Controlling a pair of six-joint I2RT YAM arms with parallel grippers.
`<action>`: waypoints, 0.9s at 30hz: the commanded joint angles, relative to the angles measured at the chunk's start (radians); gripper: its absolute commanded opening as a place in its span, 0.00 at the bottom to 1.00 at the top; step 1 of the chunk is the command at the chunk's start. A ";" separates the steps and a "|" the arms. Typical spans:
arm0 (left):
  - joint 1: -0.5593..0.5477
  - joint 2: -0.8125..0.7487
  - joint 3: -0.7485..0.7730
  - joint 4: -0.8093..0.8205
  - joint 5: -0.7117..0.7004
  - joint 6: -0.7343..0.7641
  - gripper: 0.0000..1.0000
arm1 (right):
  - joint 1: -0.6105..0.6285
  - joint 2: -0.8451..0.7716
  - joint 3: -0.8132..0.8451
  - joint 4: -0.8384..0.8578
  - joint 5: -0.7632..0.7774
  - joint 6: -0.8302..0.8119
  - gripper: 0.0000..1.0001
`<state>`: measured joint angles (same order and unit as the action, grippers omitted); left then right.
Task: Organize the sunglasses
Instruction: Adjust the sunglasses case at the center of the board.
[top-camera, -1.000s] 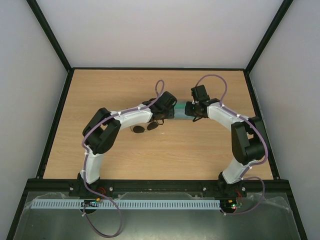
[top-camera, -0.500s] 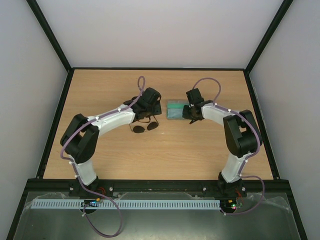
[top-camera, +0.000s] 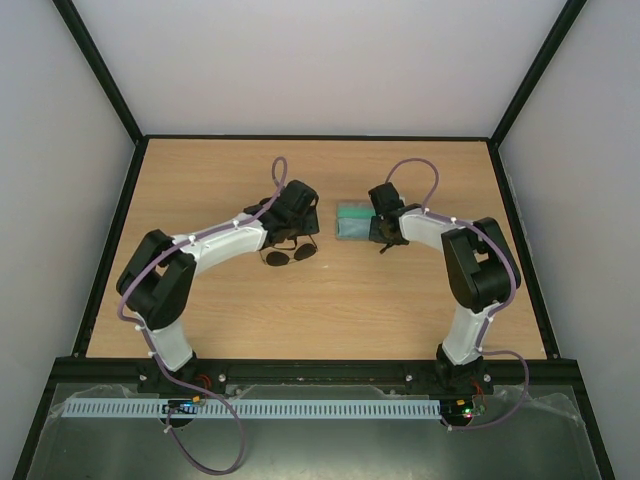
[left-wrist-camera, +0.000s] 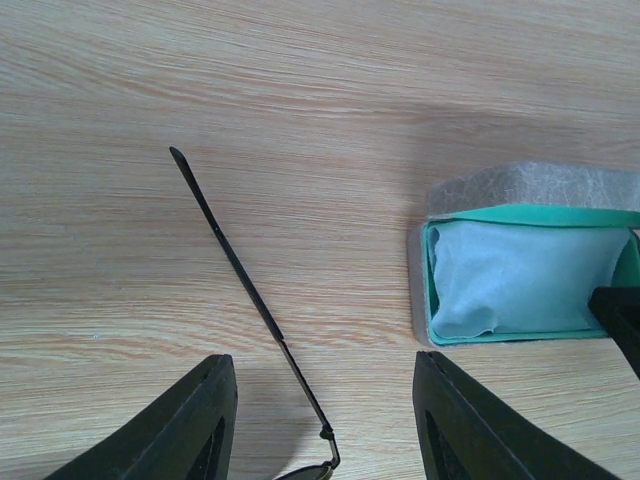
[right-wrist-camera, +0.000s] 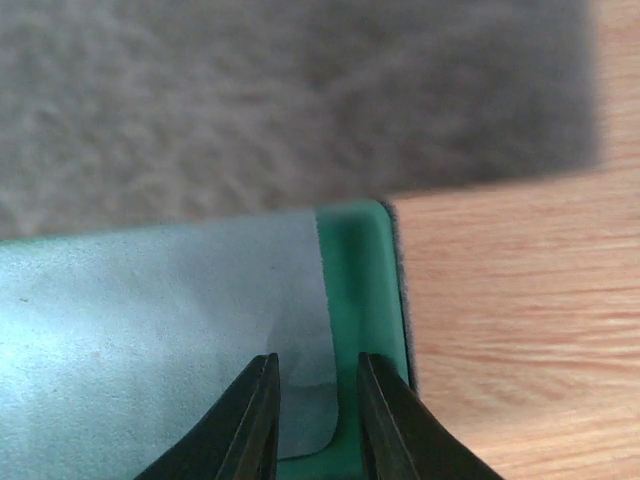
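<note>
Plain pale walls (top-camera: 320, 60) enclose a light wood-grain tabletop (top-camera: 320, 310) edged by a thin black frame (top-camera: 320, 137). At 6 o'clock a grey slotted strip (top-camera: 250, 409) runs along a metal ledge (top-camera: 320, 445), where two white-and-black arms are bolted.

Near the middle of the tabletop, a small pair of sunglasses (top-camera: 290, 256) with round dark lenses and a thin dark wire frame lies on the wood. It is at about 8 o'clock from an open rectangular case (left-wrist-camera: 540, 185) of grey felt with a green lining, near it but apart. A pale blue-grey cloth (left-wrist-camera: 510, 275) lies inside the case.

The left arm (top-camera: 225, 240) reaches in from 7 o'clock, its wrist hanging just at 12 o'clock of the lenses. The left tool (left-wrist-camera: 320, 395) stands with fingers wide apart and empty; one thin temple arm (left-wrist-camera: 235, 260) runs out on the wood between them, touching neither.

The right arm (top-camera: 470, 270) bends in from 3 o'clock. The right tool (right-wrist-camera: 316, 400) hovers at the case's 3 o'clock end, fingers a narrow gap apart over the cloth's edge and the green lining. Whether they pinch anything cannot be told. Purple cables (top-camera: 277, 165) loop above both wrists.
</note>
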<state>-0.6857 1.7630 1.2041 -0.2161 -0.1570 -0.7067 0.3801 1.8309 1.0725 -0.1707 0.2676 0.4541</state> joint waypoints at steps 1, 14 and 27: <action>0.005 -0.044 -0.023 0.015 0.000 0.009 0.51 | 0.003 -0.035 -0.052 -0.088 0.068 -0.013 0.24; 0.004 -0.096 -0.069 0.024 0.018 0.001 0.51 | 0.002 -0.260 -0.132 -0.121 0.058 -0.012 0.27; 0.099 -0.213 -0.136 -0.031 0.030 0.040 0.92 | 0.042 -0.389 -0.108 -0.049 -0.186 0.017 0.42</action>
<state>-0.6491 1.6085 1.0981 -0.2058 -0.1352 -0.6884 0.3889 1.4715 0.9432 -0.2157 0.1898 0.4538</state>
